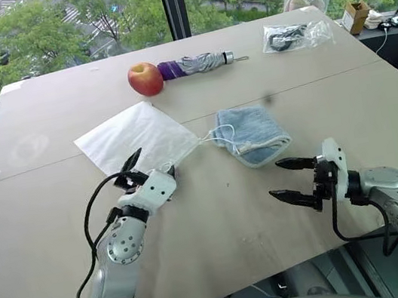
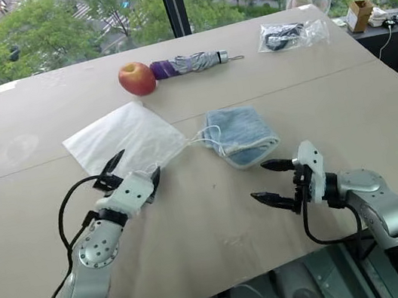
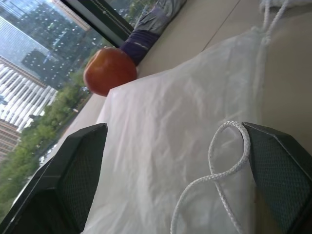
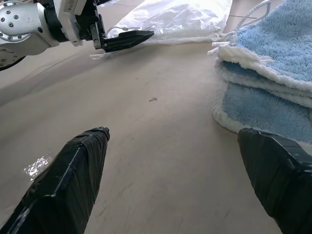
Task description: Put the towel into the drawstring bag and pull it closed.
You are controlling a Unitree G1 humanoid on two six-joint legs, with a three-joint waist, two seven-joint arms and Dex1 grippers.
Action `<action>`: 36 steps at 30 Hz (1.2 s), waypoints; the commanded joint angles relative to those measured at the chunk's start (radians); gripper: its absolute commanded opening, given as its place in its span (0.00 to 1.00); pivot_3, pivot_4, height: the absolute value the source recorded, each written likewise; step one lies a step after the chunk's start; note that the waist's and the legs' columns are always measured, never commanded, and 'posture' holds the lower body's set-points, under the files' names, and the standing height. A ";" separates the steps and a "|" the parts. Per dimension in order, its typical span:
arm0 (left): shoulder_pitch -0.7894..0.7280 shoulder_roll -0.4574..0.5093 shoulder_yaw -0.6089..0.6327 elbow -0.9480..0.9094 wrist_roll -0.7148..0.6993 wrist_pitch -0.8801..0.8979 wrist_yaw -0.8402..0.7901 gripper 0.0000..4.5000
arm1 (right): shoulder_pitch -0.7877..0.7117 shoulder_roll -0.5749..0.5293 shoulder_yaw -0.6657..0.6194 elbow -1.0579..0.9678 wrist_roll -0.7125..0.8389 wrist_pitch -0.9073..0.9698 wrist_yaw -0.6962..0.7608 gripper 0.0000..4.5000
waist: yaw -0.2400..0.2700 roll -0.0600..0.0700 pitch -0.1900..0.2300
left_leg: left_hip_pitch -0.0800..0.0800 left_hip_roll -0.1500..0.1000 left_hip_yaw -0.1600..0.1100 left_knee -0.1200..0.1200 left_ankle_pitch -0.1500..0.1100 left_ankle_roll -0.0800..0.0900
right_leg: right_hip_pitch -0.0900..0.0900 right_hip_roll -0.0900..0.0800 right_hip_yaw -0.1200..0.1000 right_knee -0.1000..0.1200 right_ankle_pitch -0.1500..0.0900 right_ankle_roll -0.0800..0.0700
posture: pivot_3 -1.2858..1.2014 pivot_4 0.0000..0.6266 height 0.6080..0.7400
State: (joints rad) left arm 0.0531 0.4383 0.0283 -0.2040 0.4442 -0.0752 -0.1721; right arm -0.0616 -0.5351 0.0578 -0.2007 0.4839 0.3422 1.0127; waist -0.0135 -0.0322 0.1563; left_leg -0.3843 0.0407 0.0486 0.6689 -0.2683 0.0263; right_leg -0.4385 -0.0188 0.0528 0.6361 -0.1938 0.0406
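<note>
Both grippers' fingers spread: left (image 1: 149,166) at drawstring bag (image 1: 136,138), right (image 1: 288,178) near towel (image 1: 254,134).

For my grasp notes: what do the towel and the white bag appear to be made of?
Towel: light-blue terry cloth, apparently; thick fuzzy pile, white stitched edge, folded in soft layers.
Drawstring bag: thin white fabric, possibly synthetic; matte, slightly translucent, lying flat with fine creases. Its cord looks like twisted white string.
</note>
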 commanded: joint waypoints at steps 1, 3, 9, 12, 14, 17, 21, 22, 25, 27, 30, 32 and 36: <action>-0.022 -0.009 -0.003 -0.012 0.038 -0.005 0.058 0.99 | -0.010 -0.010 -0.027 -0.039 0.014 -0.018 0.003 1.00 | 0.000 0.000 0.000 | 0.000 0.000 0.000 0.000 0.000 0.000 | 0.000 0.000 0.000 0.000 0.000 0.000 | 0.52 0.24 1.00; -0.025 -0.015 -0.003 -0.017 0.052 -0.003 0.077 0.99 | -0.014 -0.012 -0.027 -0.036 0.013 -0.019 0.005 1.00 | 0.000 0.000 0.000 | 0.000 0.000 0.000 0.000 0.000 0.000 | 0.000 0.000 0.000 0.000 0.001 -0.001 | 0.52 0.24 1.00; -0.015 -0.038 0.044 -0.038 0.065 0.034 0.141 0.99 | -0.020 -0.016 -0.028 -0.032 0.013 -0.019 0.006 1.00 | 0.000 0.000 0.000 | 0.000 0.000 0.000 0.000 0.000 0.000 | 0.000 0.000 0.000 0.000 0.002 -0.003 | 0.52 0.24 1.00; 0.017 -0.065 0.106 -0.036 0.057 0.116 0.174 0.99 | -0.019 -0.017 -0.028 -0.031 0.013 -0.020 0.006 1.00 | -0.002 0.000 0.000 | 0.000 0.000 0.000 0.000 0.000 0.000 | 0.000 0.000 0.000 0.000 0.002 -0.002 | 0.52 0.24 1.00; 0.039 -0.107 0.176 -0.044 0.039 0.207 0.213 0.99 | -0.020 -0.016 -0.027 -0.029 0.012 -0.021 0.005 1.00 | -0.003 0.000 0.000 | 0.000 0.000 0.000 0.000 0.000 0.000 | 0.000 0.000 0.000 0.001 0.002 -0.002 | 0.52 0.24 1.00; 0.054 -0.122 0.252 -0.064 0.054 0.267 0.267 0.99 | -0.021 -0.015 -0.027 -0.027 0.011 -0.022 0.003 1.00 | -0.001 -0.001 0.000 | 0.000 0.000 -0.001 0.000 0.000 0.000 | 0.000 0.000 -0.001 0.001 0.000 0.001 | 0.52 0.24 1.00; 0.026 -0.116 0.250 -0.099 -0.004 0.201 0.259 0.99 | -0.021 -0.014 -0.024 -0.028 0.011 -0.022 0.002 1.00 | 0.006 -0.001 0.000 | 0.000 0.000 -0.001 0.000 0.000 0.000 | 0.000 0.000 -0.001 0.002 0.000 0.000 | 0.52 0.24 1.00; 0.011 -0.118 0.222 -0.109 -0.041 0.165 0.227 0.99 | -0.021 -0.014 -0.024 -0.028 0.011 -0.022 0.002 1.00 | 0.007 -0.001 0.000 | 0.001 0.000 -0.001 0.001 0.000 0.000 | 0.001 -0.001 -0.001 0.002 0.000 0.000 | 0.52 0.24 1.00; -0.012 -0.111 0.133 -0.128 -0.093 0.070 0.153 0.99 | -0.022 -0.013 -0.024 -0.028 0.009 -0.023 0.000 1.00 | 0.008 -0.002 0.000 | 0.001 0.000 0.000 0.002 0.000 0.000 | 0.002 -0.003 -0.001 0.001 0.001 -0.001 | 0.52 0.24 1.00; -0.024 -0.105 0.066 -0.130 -0.112 0.038 0.094 0.99 | -0.020 -0.013 -0.024 -0.029 0.009 -0.023 -0.003 1.00 | 0.004 -0.002 0.000 | 0.001 -0.002 0.001 0.002 0.000 0.000 | 0.002 -0.005 0.000 0.001 0.002 -0.003 | 0.52 0.24 1.00; -0.020 -0.081 -0.044 -0.107 -0.071 0.031 0.018 0.99 | -0.018 -0.011 -0.023 -0.032 0.007 -0.023 -0.007 1.00 | -0.002 -0.002 0.000 | 0.001 -0.003 0.001 0.001 0.000 0.000 | 0.002 -0.004 0.000 0.000 0.002 -0.003 | 0.52 0.24 1.00; -0.012 -0.072 -0.065 -0.102 -0.035 0.055 0.018 0.99 | -0.017 -0.011 -0.023 -0.034 0.007 -0.023 -0.010 1.00 | -0.002 -0.002 0.000 | 0.001 -0.002 0.001 0.001 0.000 0.000 | 0.002 -0.003 0.000 0.000 0.002 -0.003 | 0.52 0.24 1.00; 0.011 -0.055 -0.076 -0.088 0.042 0.088 0.041 0.99 | -0.007 -0.014 -0.028 -0.044 0.013 -0.021 -0.018 1.00 | -0.001 -0.001 0.000 | 0.002 0.000 -0.001 0.000 0.000 0.000 | 0.002 0.001 -0.001 0.001 0.001 -0.002 | 0.52 0.24 1.00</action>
State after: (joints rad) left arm 0.0620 0.3788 -0.0514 -0.2833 0.4613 0.0081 -0.1486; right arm -0.0683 -0.5446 0.0572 -0.2002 0.4835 0.3368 0.9954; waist -0.0145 -0.0337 0.1560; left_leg -0.3825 0.0411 0.0469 0.6688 -0.2683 0.0263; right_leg -0.4368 -0.0176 0.0516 0.6375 -0.1940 0.0406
